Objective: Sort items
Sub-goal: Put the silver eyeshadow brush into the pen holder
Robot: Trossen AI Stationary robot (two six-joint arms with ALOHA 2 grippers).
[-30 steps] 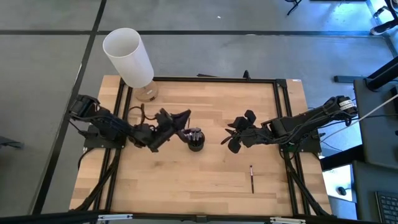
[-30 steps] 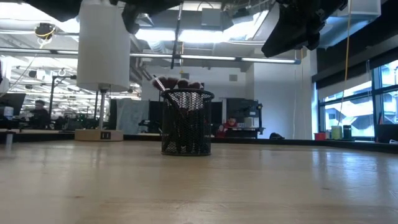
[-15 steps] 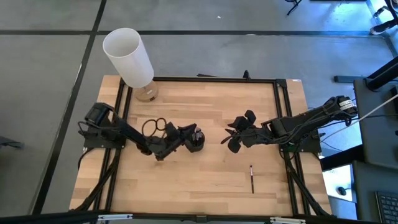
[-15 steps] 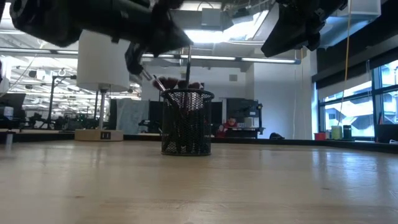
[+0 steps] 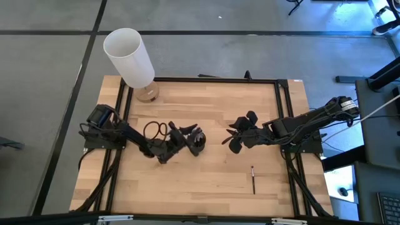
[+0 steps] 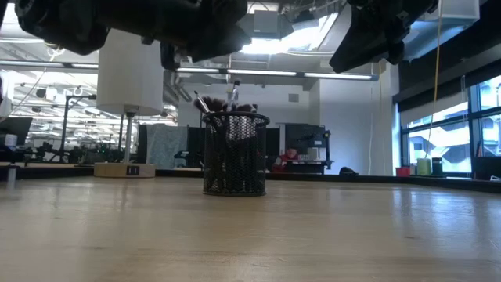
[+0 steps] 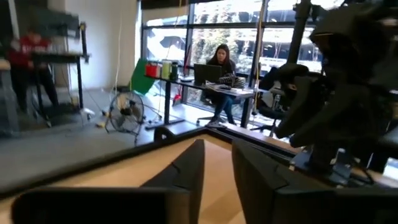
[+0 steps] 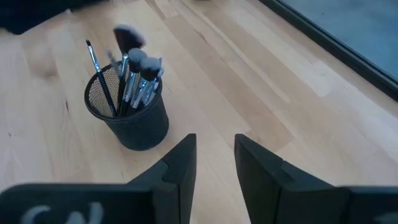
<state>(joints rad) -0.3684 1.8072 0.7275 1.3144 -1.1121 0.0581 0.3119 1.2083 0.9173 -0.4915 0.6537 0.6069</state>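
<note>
A black mesh cup point(image 5: 197, 145) stands mid-table and holds several makeup brushes point(image 8: 130, 74) upright, bristles up; it also shows in the low view point(image 6: 235, 154). One more brush point(image 5: 253, 179) lies flat on the table toward the near right. My left gripper point(image 5: 187, 133) hovers just left of and above the cup, open and with nothing between its fingers point(image 7: 217, 180). My right gripper point(image 5: 232, 139) waits right of the cup, raised and open point(image 8: 215, 168), and looks down on the cup.
A tall white cylinder point(image 5: 128, 55) stands on a small wooden base at the far left corner point(image 6: 129, 66). A black frame point(image 5: 278, 80) runs round the table's edges. Bare wood lies along the near side and between the cup and the lone brush.
My left gripper came down over the cup from the far-left side, carrying a brush that hung upright below it. That brush now stands in the cup among the others, apart from the fingers. My right arm kept still.
</note>
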